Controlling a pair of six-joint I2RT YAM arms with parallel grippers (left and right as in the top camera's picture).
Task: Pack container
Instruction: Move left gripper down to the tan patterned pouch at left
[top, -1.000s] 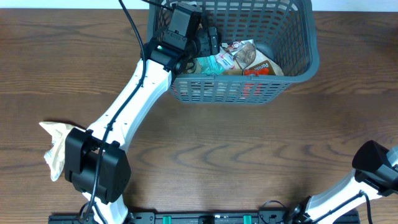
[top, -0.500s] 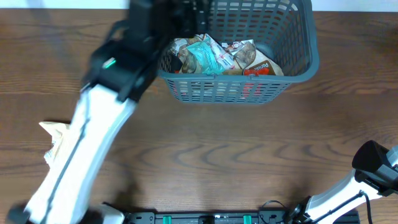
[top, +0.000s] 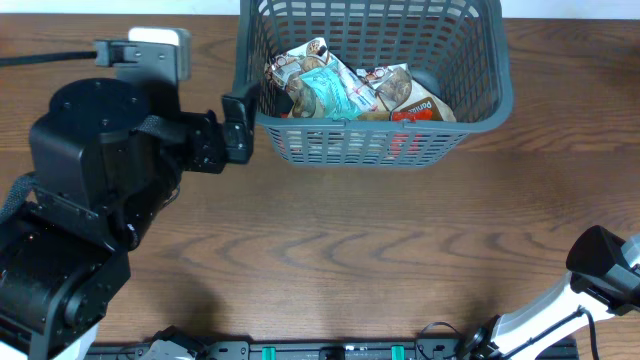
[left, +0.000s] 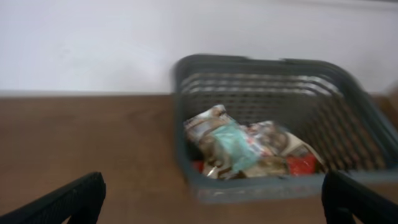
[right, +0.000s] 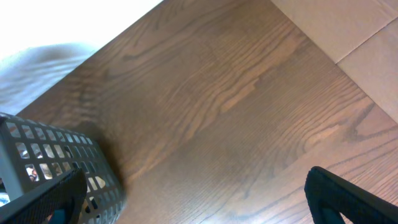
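Note:
The grey-blue slotted container (top: 480, 112) stands at the table's far edge and holds several snack packets (top: 345, 90), with a teal one on top. My left gripper (top: 238, 125) is open and empty, just left of the container's left wall and outside it. In the left wrist view the container (left: 181, 130) and the packets (left: 239, 146) lie ahead of my open left fingers (left: 211, 193). My right gripper (right: 196, 196) is open and empty above bare wood. A corner of the container (right: 43, 158) shows at its left.
My left arm (top: 90, 200) is raised near the overhead camera and hides much of the table's left side. My right arm (top: 603, 262) sits at the front right corner. A pale floor (right: 348, 31) shows beyond the table's edge.
My left gripper has come out of the container and swung left, and the arm has risen toward the camera. The teal packet stays in the container. The beige item at the left is now hidden.

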